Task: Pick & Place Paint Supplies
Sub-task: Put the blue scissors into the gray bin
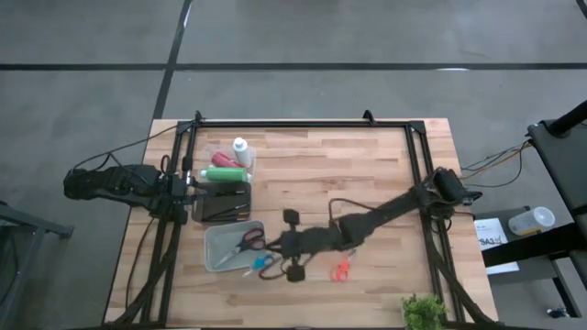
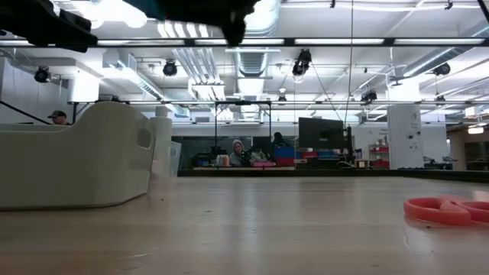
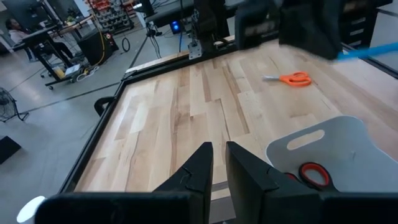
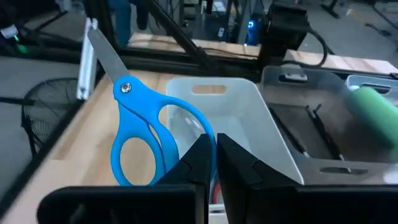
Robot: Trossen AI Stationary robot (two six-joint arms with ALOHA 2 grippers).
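Three paint bottles, white (image 1: pixel 240 147), red (image 1: pixel 223 159) and green (image 1: pixel 225 174), lie side by side at the table's far left; the green one (image 4: pixel 373 106) also shows in the right wrist view. Next to them stands a dark tray (image 1: pixel 220 203) with thin sticks (image 4: pixel 317 124) in it. My right gripper (image 1: pixel 273 255) hangs above the right rim of a pale bin (image 1: pixel 225 247), shut on blue-handled scissors (image 4: pixel 140 130). My left gripper (image 3: pixel 219 165) waits at the table's left edge, its fingers slightly apart with nothing between them. My right gripper pinches one handle loop of the blue scissors (image 4: pixel 186 140) between its two fingers. The fingers slant gently downward, coming from the table's right side. The scissors stand up out of the hold, blades (image 4: pixel 102 53) pointing up and away, lifted clear of the table.
Red-handled scissors (image 1: pixel 249 242) lie inside the pale bin. Orange scissors (image 1: pixel 341 269) lie flat on the wood near the front edge. A small green plant (image 1: pixel 424 312) stands at the near right corner. A black frame (image 1: pixel 303 124) runs around the table. People sit in the room beyond.
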